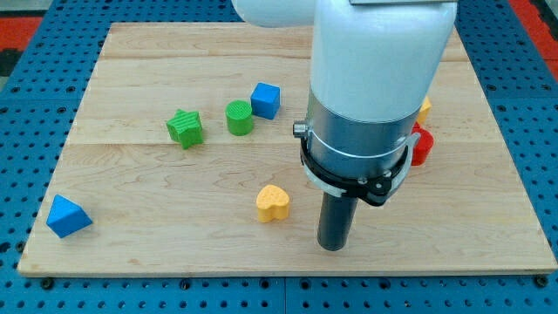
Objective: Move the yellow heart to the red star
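Yellow heart (273,202) lay near the table's bottom edge, just left of my tip (332,247), not touching; red star (421,145), half hidden, sat toward the right edge. No gripper existed.

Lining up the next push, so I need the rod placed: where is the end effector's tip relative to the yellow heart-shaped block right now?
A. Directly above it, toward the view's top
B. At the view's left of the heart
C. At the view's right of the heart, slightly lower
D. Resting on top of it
C: my tip stands on the wooden board at the view's right of the yellow heart-shaped block, slightly nearer the view's bottom, with a gap between them.
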Robot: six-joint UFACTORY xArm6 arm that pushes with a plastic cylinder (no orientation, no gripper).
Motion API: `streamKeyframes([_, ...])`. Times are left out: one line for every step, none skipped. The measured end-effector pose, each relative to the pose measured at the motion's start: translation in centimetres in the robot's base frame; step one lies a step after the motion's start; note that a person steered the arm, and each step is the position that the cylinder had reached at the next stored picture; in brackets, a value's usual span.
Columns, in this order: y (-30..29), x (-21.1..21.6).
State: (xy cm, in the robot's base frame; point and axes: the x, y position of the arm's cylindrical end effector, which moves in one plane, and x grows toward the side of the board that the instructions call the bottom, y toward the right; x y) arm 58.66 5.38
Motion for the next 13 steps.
streamKeyframes([-0.6, 0.3])
streamKeyframes([-6.1, 0.0])
streamKeyframes([-5.9, -3.3])
streamKeyframes([-2.6, -5.7])
streamKeyframes([-5.4, -2.5])
streamKeyframes([-11.8, -1.6])
streamKeyframes([-4.9, -6.2])
streamKeyframes([3.5, -9.5])
streamKeyframes([0.4, -7.2])
streamKeyframes([-4.1, -7.6])
streamKeyframes([4.2, -12.7])
streamKeyframes([6.5, -13.3])
streamKeyframes([0.9, -14.4])
